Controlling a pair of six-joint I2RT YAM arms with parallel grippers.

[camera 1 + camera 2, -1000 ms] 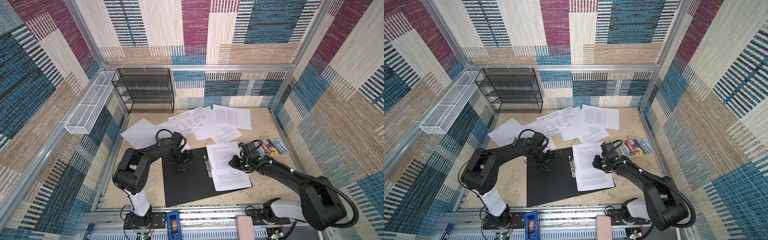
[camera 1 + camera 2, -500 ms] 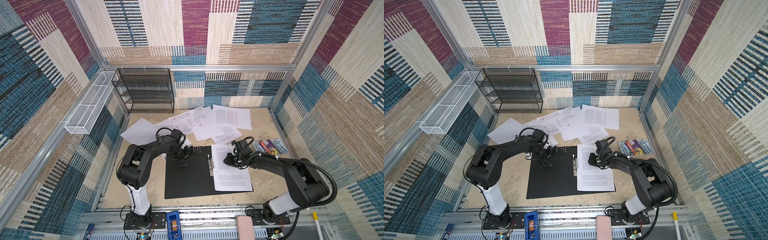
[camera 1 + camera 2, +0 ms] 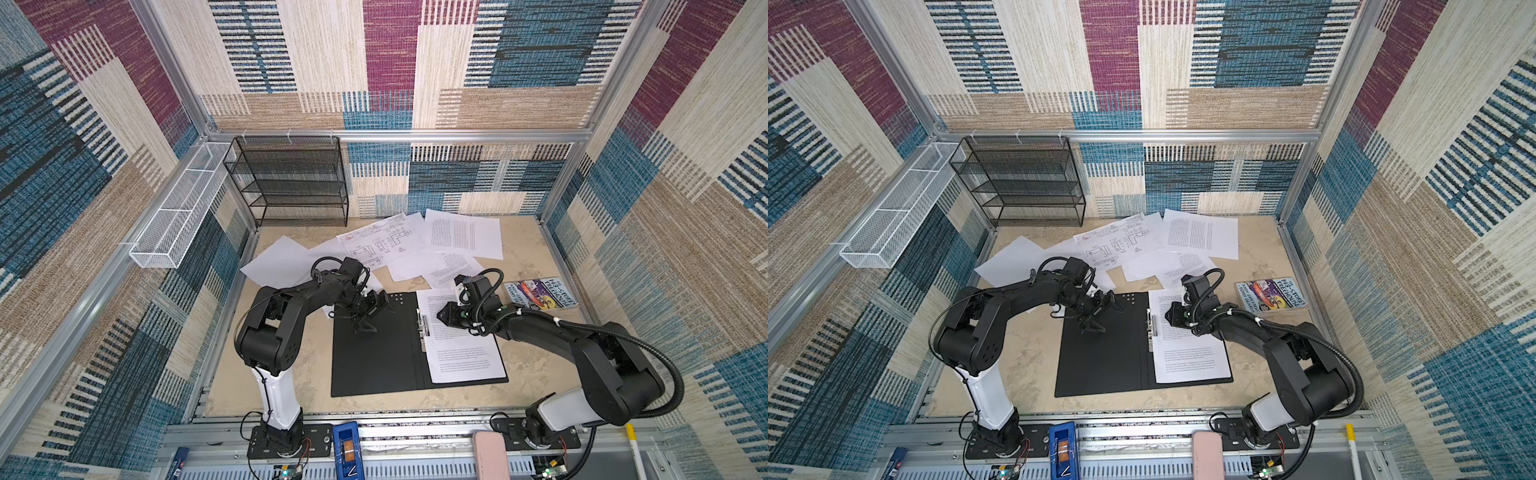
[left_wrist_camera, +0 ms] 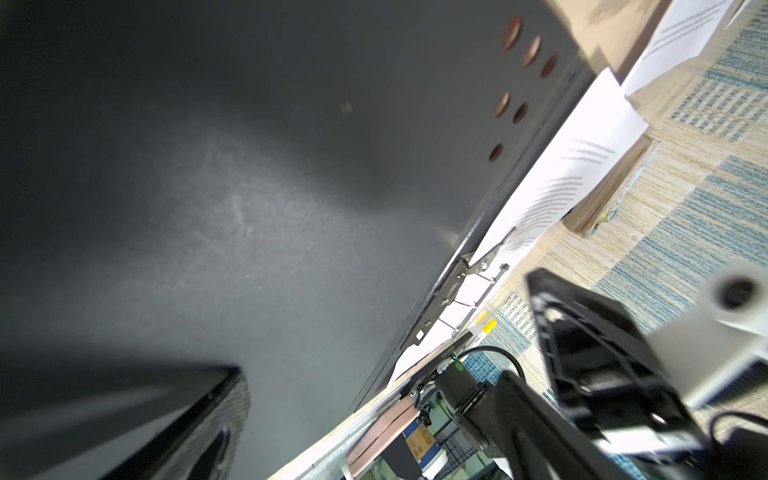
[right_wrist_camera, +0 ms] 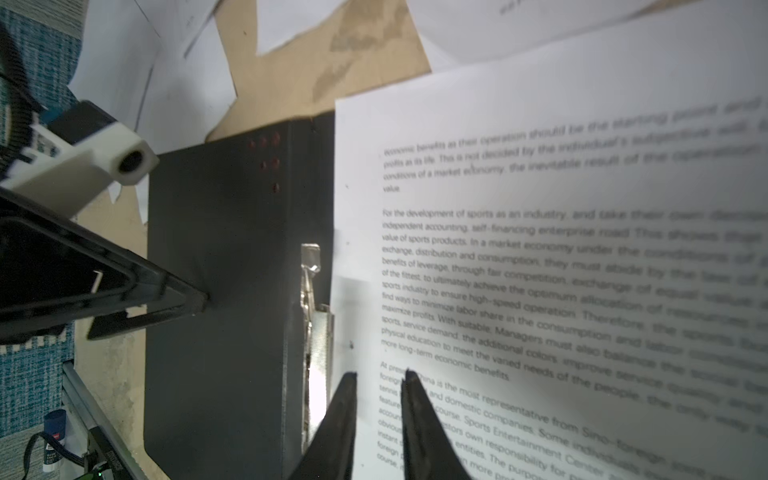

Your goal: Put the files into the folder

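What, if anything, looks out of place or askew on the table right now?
The printed sheet in the open folder slightly overhangs the folder's far edge rather than sitting flush. The remaining sheets lie scattered and overlapping at the back of the table. Nothing looks damaged or spilled.

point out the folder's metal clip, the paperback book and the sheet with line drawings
metal clip (image 5: 309, 266): right wrist view, on the shiny lever along the spine.
paperback book (image 3: 540, 294): in a top view, middle of its cover.
sheet with line drawings (image 3: 380, 241): in a top view, middle of the printed drawings.
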